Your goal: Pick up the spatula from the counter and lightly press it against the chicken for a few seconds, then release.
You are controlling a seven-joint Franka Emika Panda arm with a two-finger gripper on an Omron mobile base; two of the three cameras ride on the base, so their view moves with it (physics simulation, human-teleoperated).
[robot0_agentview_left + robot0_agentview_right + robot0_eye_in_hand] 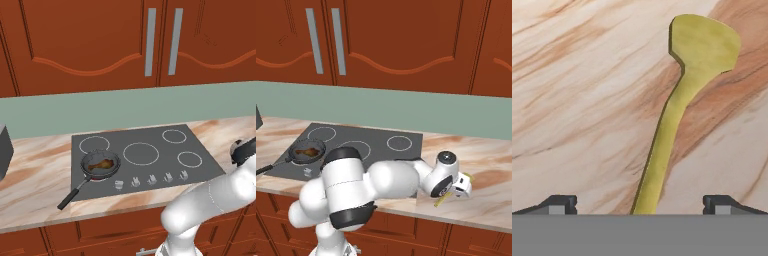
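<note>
A yellow-green spatula lies flat on the marble counter, its blade at the top of the hand view and its handle running down between my fingertips. My gripper is open, its tips wide apart on either side of the handle. In the right base view the gripper hangs low over the counter right of the stove, with the spatula's handle end poking out below it. The chicken lies in a black pan on the front left burner, also visible as the pan at left.
The black cooktop has several burners and a row of knobs along its front. A grey appliance stands at the far left. The counter edge is close to the gripper. Red cabinets hang above.
</note>
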